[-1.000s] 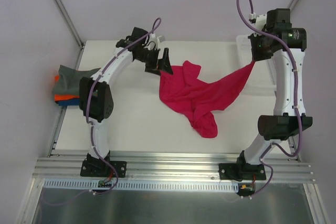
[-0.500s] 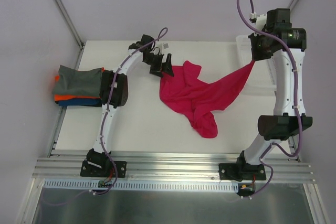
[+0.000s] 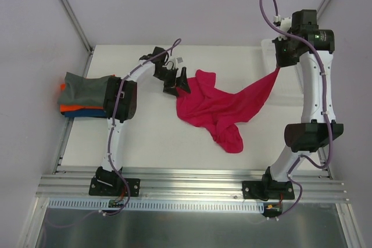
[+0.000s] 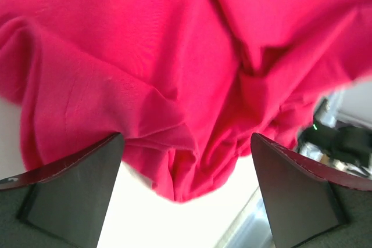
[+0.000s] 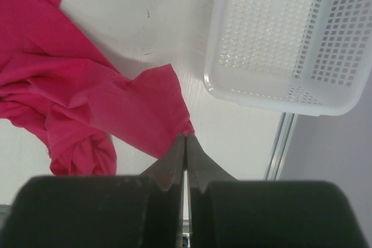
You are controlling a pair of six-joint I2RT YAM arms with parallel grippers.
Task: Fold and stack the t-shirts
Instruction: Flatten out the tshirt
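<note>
Magenta-red cloth was the business of this step, which we judged to be spreading out the red shirt [image 3: 218,105] before any fold. Nearest us, its bunched end lay on the table, between the two pincers and closer to us than either. Farther on, the left pincer [image 4: 186,137] stood wide open and empty, with a crumpled edge of the shirt just ahead of its jaws. Farthest off, the right pincer [image 5: 186,137] was closed on a corner of the shirt and held it lifted, so the cloth ran down from it to the heap. The white basket [image 5: 279,39] sat just beyond that pincer. The stack of folded shirts [image 3: 84,94] lay well apart on the left pincer's outer side.

Next, we thought, the left pincer needed to close on that edge and draw away from the right one to flatten the cloth.

Against a second before, the left pincer had come nearer the shirt and its elbow had swung in. The right pincer's hold looked unchanged.
</note>
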